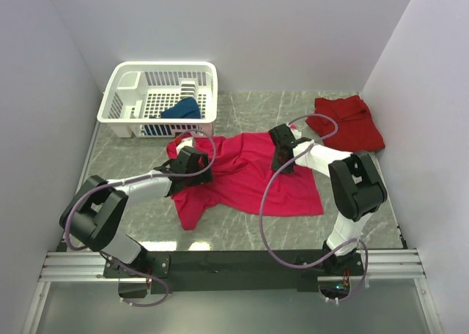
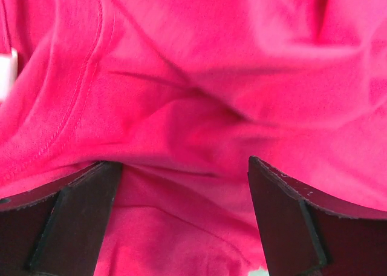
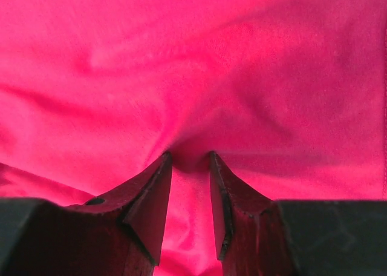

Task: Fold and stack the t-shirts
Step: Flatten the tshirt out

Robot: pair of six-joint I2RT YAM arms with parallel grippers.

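Observation:
A magenta t-shirt (image 1: 249,174) lies spread and rumpled across the middle of the table. My left gripper (image 1: 195,165) sits low over its upper left part, jaws wide open, with cloth (image 2: 211,76) under and between the fingers (image 2: 181,164) but not pinched. Over the middle of the shirt's right half, my right gripper (image 1: 282,158) has its jaws drawn in on a raised fold of the magenta cloth (image 3: 211,58), which puckers at the fingertips (image 3: 190,156). A darker red t-shirt (image 1: 350,121) lies folded at the back right. A dark blue t-shirt (image 1: 182,108) lies in the basket.
The white lattice basket (image 1: 165,65) stands at the back left, close behind my left gripper. White walls close in the table on the left, back and right. Bare marble shows in front of the magenta shirt (image 1: 242,228).

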